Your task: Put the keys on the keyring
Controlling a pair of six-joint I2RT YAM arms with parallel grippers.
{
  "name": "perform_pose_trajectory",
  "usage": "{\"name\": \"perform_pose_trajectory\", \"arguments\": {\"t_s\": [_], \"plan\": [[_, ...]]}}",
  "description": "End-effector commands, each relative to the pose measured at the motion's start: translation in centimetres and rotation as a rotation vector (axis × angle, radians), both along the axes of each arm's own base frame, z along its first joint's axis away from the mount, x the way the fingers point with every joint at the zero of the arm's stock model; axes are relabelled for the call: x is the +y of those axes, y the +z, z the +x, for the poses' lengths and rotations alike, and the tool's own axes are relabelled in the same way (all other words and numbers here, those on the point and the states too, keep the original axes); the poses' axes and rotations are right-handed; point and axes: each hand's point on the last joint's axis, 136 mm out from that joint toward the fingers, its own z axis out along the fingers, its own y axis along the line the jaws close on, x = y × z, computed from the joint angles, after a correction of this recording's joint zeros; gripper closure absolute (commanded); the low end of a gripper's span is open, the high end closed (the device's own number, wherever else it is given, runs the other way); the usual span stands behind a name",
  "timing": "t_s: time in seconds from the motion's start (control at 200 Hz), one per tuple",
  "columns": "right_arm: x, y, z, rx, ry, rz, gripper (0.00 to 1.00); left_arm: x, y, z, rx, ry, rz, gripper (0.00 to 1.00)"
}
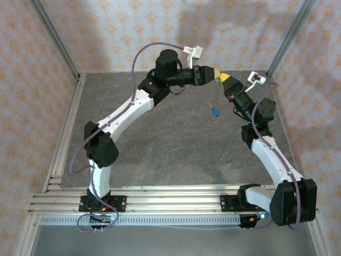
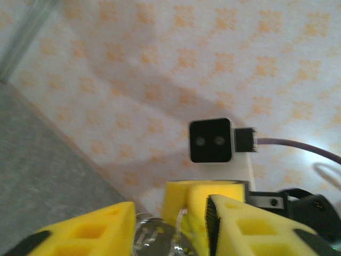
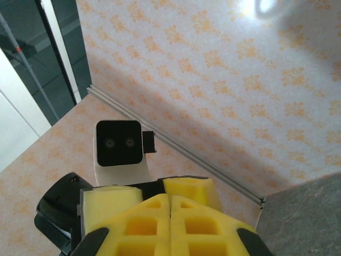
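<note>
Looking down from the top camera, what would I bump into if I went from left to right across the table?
left arm's black elbow → tiny blue key → right arm's black elbow

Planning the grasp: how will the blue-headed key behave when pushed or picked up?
The blue-headed key looks tiny beside the right gripper, so probably very light. A push would likely make it swing, as it hangs in the air. Its thin shaft, barely visible, may slip from a pinch.
</note>
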Motion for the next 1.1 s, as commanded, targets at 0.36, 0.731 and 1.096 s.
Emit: {"name": "perform_pose_trajectory", "arguments": {"t_s": [0.36,0.731,1.096], "plan": [[0.0,2.2,0.0,-0.058,-0.035,0.102,1.0,2.6,3.0,0.6,0.043,0.202,-0.209,0.72],[0.1,2.2,0.3,-0.052,-0.047,0.11,1.0,1.6,2.4,0.2,0.053,0.182,-0.221,0.72],[0.0,2.2,0.4,-0.05,-0.052,0.113,1.0,0.6,1.4,-0.4,0.061,0.156,-0.198,0.73]]}}
